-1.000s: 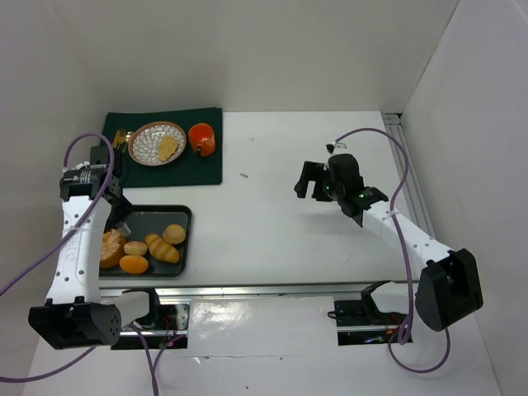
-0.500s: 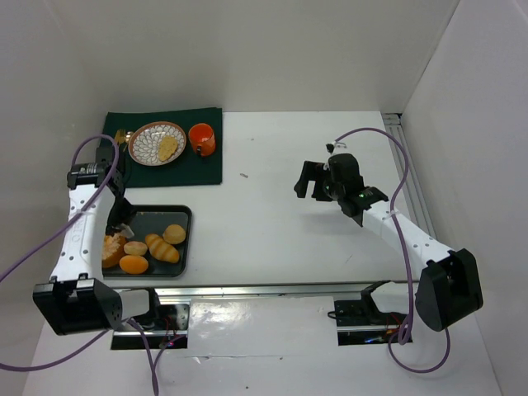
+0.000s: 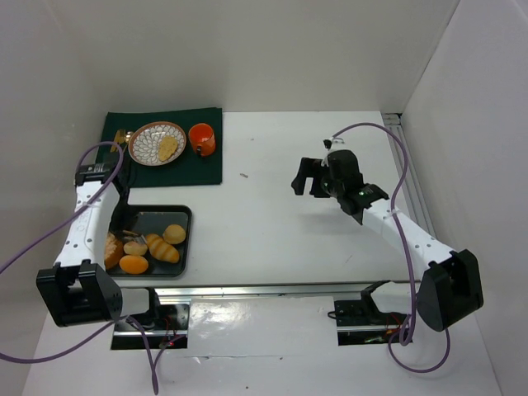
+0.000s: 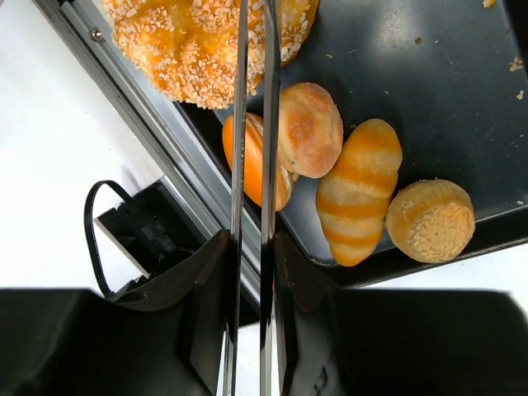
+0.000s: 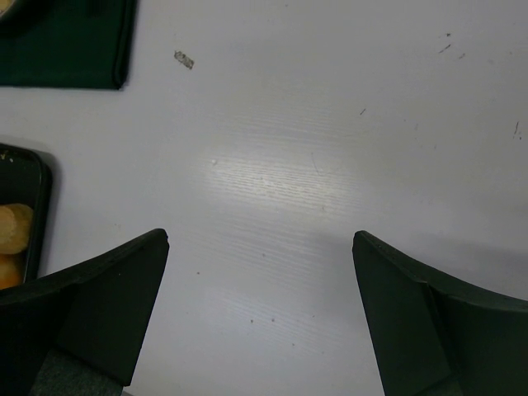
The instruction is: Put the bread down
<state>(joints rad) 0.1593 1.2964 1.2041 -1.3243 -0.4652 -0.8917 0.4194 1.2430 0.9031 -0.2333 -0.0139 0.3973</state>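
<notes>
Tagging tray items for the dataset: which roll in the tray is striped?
The long roll with pale and orange bands, lying between the smooth round bun and the small seeded bun. No other is banded.

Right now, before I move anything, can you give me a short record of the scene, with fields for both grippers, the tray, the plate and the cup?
left gripper: shut, above the tray; metal tongs held between its fingers
right gripper: open, holds nothing, above the table
tray: holds five breads
plate: on the cloth, carries one bread piece
cup: orange, on the cloth, right of the plate
</notes>
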